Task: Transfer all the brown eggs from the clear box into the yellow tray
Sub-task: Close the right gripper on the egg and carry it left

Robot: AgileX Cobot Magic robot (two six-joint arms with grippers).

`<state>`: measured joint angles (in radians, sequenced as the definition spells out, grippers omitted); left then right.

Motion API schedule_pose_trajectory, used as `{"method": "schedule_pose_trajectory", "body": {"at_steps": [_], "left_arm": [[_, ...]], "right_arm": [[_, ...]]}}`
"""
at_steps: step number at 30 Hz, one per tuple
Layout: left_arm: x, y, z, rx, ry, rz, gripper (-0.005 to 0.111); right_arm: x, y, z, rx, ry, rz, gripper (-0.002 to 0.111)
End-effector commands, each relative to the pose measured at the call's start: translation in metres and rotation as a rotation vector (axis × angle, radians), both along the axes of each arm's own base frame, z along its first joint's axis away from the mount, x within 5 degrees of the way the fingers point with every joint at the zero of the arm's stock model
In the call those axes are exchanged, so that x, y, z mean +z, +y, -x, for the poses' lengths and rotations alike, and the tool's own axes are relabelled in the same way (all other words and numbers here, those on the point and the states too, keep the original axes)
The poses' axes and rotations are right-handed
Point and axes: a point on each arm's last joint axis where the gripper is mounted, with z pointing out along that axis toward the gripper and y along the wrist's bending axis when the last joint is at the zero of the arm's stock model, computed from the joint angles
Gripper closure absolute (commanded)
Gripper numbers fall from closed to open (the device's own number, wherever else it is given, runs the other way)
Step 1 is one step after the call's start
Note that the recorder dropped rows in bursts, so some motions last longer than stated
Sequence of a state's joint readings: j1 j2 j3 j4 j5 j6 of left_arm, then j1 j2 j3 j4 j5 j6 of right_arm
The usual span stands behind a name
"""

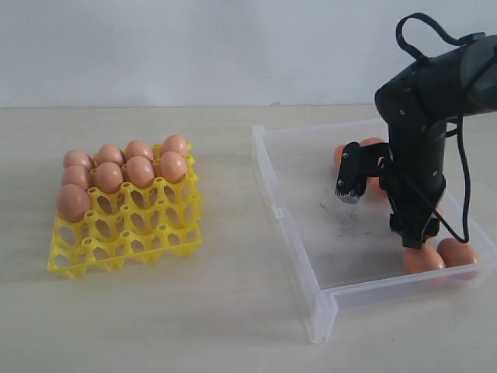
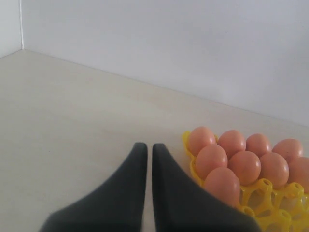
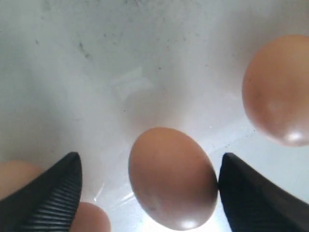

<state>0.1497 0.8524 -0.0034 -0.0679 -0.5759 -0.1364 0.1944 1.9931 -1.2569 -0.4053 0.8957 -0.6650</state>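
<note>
A pale table [image 1: 233,326] is sitting in front of a plain white wall [image 1: 194,47]. The big clear box [image 1: 268,198] is lying on one side of it. It is holding the brown eggs [image 1: 458,252] that are not moved yet: two by its near corner, and a few more peeking out behind the black arm [image 1: 415,116]. The yellow tray [image 1: 124,249] is sitting well apart on the other side. It is holding nine eggs in its back cups, and its front cups are empty.

The right gripper [image 3: 149,159] is reaching down into the box with its jaws wide apart, one on each side of an egg [image 3: 171,179]. I think it is getting ready to close on it. The left gripper [image 2: 147,147] is pressed together and holding nothing. It is held nearly level off to the side, out of the way.
</note>
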Motion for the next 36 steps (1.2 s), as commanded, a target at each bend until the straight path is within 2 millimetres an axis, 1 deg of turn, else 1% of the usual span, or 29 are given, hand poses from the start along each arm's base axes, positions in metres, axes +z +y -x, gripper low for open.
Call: {"method": "schedule_pose_trajectory", "body": {"at_steps": [1,2,3,5,6,9,11,14,17,21,25,28,33,36], "left_arm": [[0.0,-0.001,0.001,-0.007,-0.003,-0.001,0.103],[0.0,-0.001,0.001,-0.007,-0.003,-0.001,0.103],[0.0,-0.001,0.001,-0.007,-0.003,-0.001,0.103],[0.0,-0.001,0.001,-0.007,-0.003,-0.001,0.103],[0.0,-0.001,0.001,-0.007,-0.003,-0.001,0.103],[0.0,-0.001,0.001,-0.007,-0.007,-0.001,0.103],[0.0,-0.001,0.001,-0.007,-0.007,-0.001,0.103],[0.0,-0.001,0.001,-0.007,-0.007,-0.001,0.103],[0.0,-0.001,0.001,-0.007,-0.007,-0.001,0.103],[0.0,-0.001,0.001,-0.007,-0.007,-0.002,0.103],[0.0,-0.001,0.001,-0.007,-0.007,-0.002,0.103],[0.0,-0.001,0.001,-0.007,-0.007,-0.002,0.103],[0.0,-0.001,0.001,-0.007,-0.007,-0.002,0.103],[0.0,-0.001,0.001,-0.007,-0.007,-0.002,0.103]], "right_arm": [[0.001,-0.002,0.0,-0.012,-0.007,0.002,0.067],[0.001,-0.002,0.0,-0.01,-0.007,0.002,0.073],[0.001,-0.002,0.0,-0.01,-0.007,0.002,0.083],[0.001,-0.002,0.0,-0.014,-0.007,0.0,0.098],[0.001,-0.001,0.0,-0.039,-0.015,-0.011,0.108],[0.004,0.003,-0.005,-0.112,-0.102,-0.072,0.108],[0.01,0.011,-0.011,-0.158,-0.196,-0.187,0.108],[0.019,0.023,-0.017,-0.221,-0.29,-0.349,0.108],[0.028,0.032,-0.021,-0.254,-0.349,-0.481,0.108],[0.038,0.041,-0.022,-0.303,-0.374,-0.613,0.108],[0.042,0.05,-0.021,-0.363,-0.358,-0.737,0.108],[0.046,0.058,-0.022,-0.369,-0.354,-0.845,0.108],[0.058,0.07,-0.028,-0.39,-0.41,-1.046,0.108],[0.068,0.079,-0.03,-0.34,-0.434,-1.189,0.108]]}}
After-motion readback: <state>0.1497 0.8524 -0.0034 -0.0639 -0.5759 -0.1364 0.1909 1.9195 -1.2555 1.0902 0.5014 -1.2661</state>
